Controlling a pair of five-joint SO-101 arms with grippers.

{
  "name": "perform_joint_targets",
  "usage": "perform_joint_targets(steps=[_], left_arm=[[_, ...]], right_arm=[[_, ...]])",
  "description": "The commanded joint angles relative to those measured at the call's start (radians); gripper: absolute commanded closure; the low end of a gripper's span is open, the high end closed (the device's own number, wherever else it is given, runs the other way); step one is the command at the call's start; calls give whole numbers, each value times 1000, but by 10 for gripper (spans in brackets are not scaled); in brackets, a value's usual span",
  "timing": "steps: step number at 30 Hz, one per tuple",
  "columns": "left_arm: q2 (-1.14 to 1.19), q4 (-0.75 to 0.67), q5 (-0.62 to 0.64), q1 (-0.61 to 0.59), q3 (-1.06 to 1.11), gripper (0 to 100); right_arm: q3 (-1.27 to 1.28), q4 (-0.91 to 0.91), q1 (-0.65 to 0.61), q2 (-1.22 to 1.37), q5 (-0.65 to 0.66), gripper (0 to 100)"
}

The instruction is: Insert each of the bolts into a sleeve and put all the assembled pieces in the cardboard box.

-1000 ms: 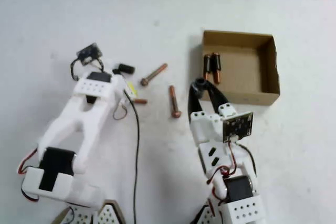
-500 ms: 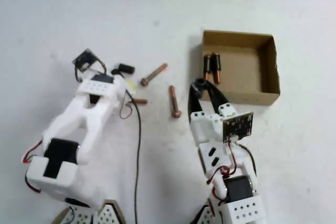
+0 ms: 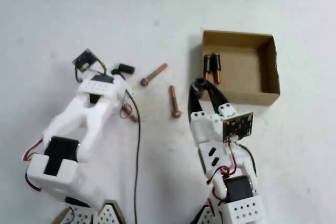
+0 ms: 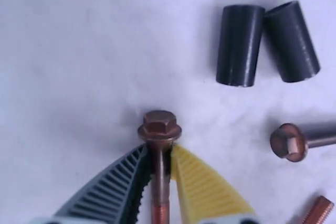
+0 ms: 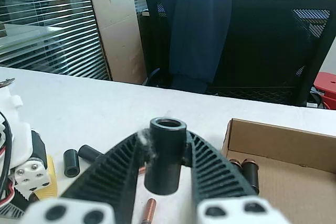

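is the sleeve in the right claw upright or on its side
Upright. The sleeve stands clamped in the right claw, its open bore facing up; the high view looks straight down onto its ring.

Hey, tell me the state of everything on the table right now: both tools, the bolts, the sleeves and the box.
left tool: shut.
held bolt: clamped by its shank, no sleeve on it.
right tool: shut.
held sleeve: upright, clamped, no bolt in it.
loose sleeves: lying side by side, no bolts in them.
loose bolts: lying flat, bare.
box: open-topped.
assembled pieces: two, lying in the box.
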Motion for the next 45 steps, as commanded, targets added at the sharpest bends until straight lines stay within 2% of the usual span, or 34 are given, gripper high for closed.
perform_joint_targets(steps=[1,10,19,24,28,33,36,40,45], left_arm=[[-7,-15,-35,-48,-21,939],[-12,-9,-405,-99,-18,937],[-13,141,-875,-97,-28,937],[-7,236,-1036,-97,-72,939],[-7,270,-1096,-97,-87,940],[-15,270,-1100,-97,-92,942],[-38,270,-1100,-91,-92,979],[-127,270,-1100,-91,-87,978],[-266,307,-1102,-91,-91,979]], right_arm=[[9,-1,15,-15,12,981],[9,-1,15,-15,12,981],[9,-1,15,-15,12,981],[9,-1,15,-15,12,981],[9,-1,15,-15,12,981],[9,1,8,-15,12,981],[9,1,7,-15,11,981],[9,1,-4,-15,6,981],[9,36,-82,-13,12,981]])
